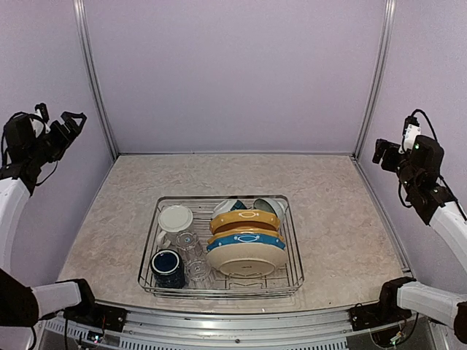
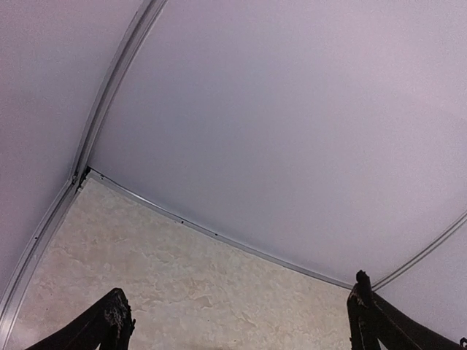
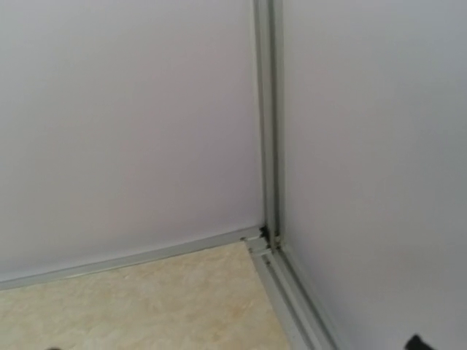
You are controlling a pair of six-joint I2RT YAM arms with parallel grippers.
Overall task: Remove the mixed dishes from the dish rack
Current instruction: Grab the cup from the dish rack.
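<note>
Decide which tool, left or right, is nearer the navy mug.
Left. The left tool is raised by the left wall, on the same side of the dish rack as the navy mug. The right tool is raised by the right wall, across the rack.

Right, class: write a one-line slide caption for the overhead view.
Loaded dish rack of plates, mugs and glasses on the table; left arm and right arm raised aside.

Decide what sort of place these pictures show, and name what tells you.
Probably a robot test booth, not a kitchen: lilac walls, a marbled tabletop, left arm and right arm flanking a dish rack.
</note>
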